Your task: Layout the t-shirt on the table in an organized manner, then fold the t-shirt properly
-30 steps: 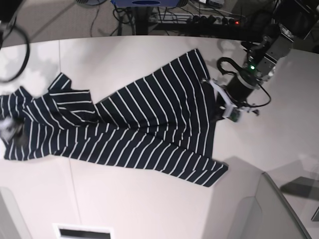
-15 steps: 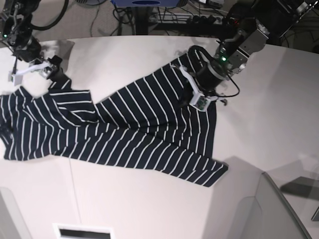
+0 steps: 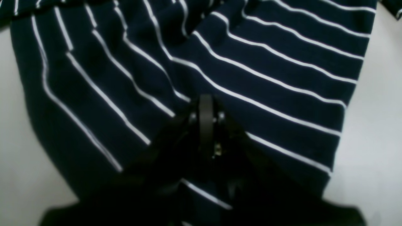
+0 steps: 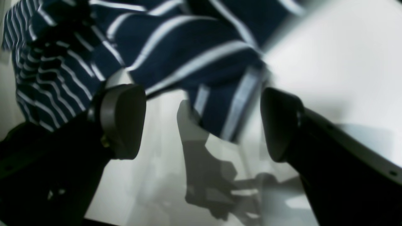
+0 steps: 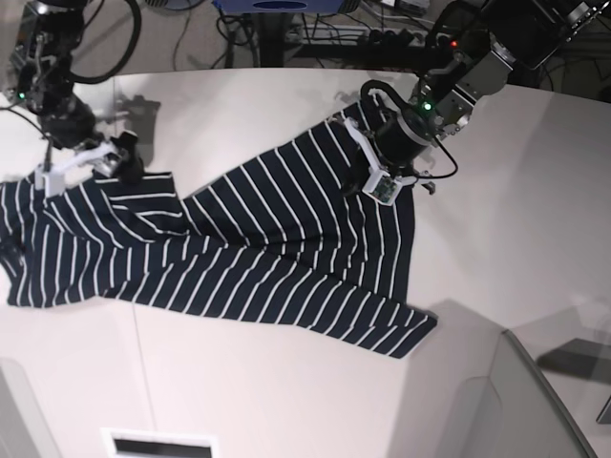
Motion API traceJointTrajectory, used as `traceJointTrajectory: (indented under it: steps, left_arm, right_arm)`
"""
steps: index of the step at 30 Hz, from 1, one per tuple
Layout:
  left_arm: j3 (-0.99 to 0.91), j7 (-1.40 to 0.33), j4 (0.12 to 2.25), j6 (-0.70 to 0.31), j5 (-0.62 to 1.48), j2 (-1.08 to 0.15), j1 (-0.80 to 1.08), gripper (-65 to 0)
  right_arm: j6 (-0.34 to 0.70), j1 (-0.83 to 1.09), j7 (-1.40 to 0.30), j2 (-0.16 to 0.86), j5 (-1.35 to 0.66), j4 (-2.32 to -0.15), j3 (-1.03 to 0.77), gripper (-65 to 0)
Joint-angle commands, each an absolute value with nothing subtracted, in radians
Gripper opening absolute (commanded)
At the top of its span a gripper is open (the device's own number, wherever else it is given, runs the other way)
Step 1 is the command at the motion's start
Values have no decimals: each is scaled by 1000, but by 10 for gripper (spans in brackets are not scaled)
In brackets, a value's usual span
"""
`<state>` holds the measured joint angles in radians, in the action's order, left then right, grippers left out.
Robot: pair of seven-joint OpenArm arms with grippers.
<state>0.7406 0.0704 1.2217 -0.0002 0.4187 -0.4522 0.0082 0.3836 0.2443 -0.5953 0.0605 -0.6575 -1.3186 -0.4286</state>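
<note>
**A:** Where did the t-shirt [image 5: 258,248] lie just then?

**B:** Spread unevenly on the table [image 5: 286,382], not flat; its long axis ran slantwise in the base view, from the bunched end at that view's left edge up to the corner near the top centre, with a lower corner trailing toward the bottom right; creases ran through the middle.

**A:** And the left gripper [image 5: 374,176]?

**B:** It sat at the upper corner of the cloth, on the base view's right; its wrist view showed the jaws brought fully together over striped fabric; a fold seemed to rise into them, so I judged it pinched on the shirt, though the dark jaws against dark cloth made that hard to confirm.

**A:** The right gripper [image 4: 202,122]?

**B:** Jaws wide apart, holding nothing; it hovered at the sleeve end, on the base view's left; in its wrist view a striped edge of cloth hung between the two fingers [image 4: 124,121] without touching either, the table showing pale beneath.

**A:** So what did the next move turn on?

**B:** On that edge lying right between the parted jaws, just ahead of them; the right arm was far the nearer to that end; closing there would, I reckoned, give both arms a hold at opposite ends of the long axis, ready to pull it straight.
</note>
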Motion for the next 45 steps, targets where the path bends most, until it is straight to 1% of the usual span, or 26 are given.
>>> traceJointTrajectory:
  steps: [1,3,4,5,7,9,10,11,12,13,15,18,21,22,28,31,34,35,41,45]
  left_arm:
    - [737,99,1233,-1,418,-463,-1,-650]
    - [737,99,1233,1,418,-463,-1,-650]
    - [737,99,1233,1,418,-463,-1,-650]
    - [737,99,1233,1,418,-463,-1,-650]
    - [731,99,1233,1,418,-463,-1,-650]
    - [728,99,1233,1,418,-463,-1,-650]
    - [727,99,1233,1,420,-463,-5,-650]
    - [727,99,1234,1,421,-461,-8,-650]
    - [727,99,1236,1,421,-458,-12,-650]
    - [727,99,1237,1,421,-456,-13,-650]
    - [727,99,1242,1,420,-450,-15,-650]
    - [739,94,1224,1,420,-406,-42,-650]
    - [737,15,1159,-1,415,-371,-58,-650]
    - [737,-2,1139,-1,401,-367,-65,-650]
    - [728,-18,1061,-1,156,-363,-56,-650]
    - [725,-16,1013,-1,125,-371,-67,-650]
    - [705,-10,972,-1,124,-384,-85,-650]
    - [690,-10,964,-1,122,-386,-88,-650]
    - [596,-10,967,-1,120,-401,-90,-650]
    - [582,-15,966,-1,120,-417,-94,-650]
  right_arm:
    - [381,239,-622,59,-654,-1313,-423,-123]
    - [381,226,-622,56,-654,-1291,-426,-137]
    - [381,225,-622,59,-654,-1280,-426,-174]
    - [381,225,-622,59,-654,-1268,-426,-240]
    - [383,222,-621,61,-654,-1256,-426,-408]
    - [383,219,-621,62,-654,-1254,-426,-600]
    - [383,220,-621,62,-654,-1260,-426,-650]
    - [383,223,-621,62,-654,-1267,-426,-650]
    - [383,226,-622,62,-654,-1280,-426,-629]
    - [383,232,-625,62,-654,-1294,-426,-629]
    - [383,259,-625,62,-654,-1340,-421,-648]
    - [383,295,-628,62,-654,-1425,-421,-648]
    - [383,341,-628,62,-654,-1523,-421,-648]
    - [383,358,-630,62,-654,-1561,-421,-648]
    - [383,400,-708,105,-659,-1753,-427,-648]
    - [383,420,-734,134,-659,-1828,-453,-648]
    - [384,420,-789,137,-659,-1883,-518,-648]
    - [392,420,-812,137,-659,-1894,-545,-648]
    - [539,421,-960,131,-659,-1900,-704,-648]
    - [595,440,-1009,130,-659,-1900,-783,-648]
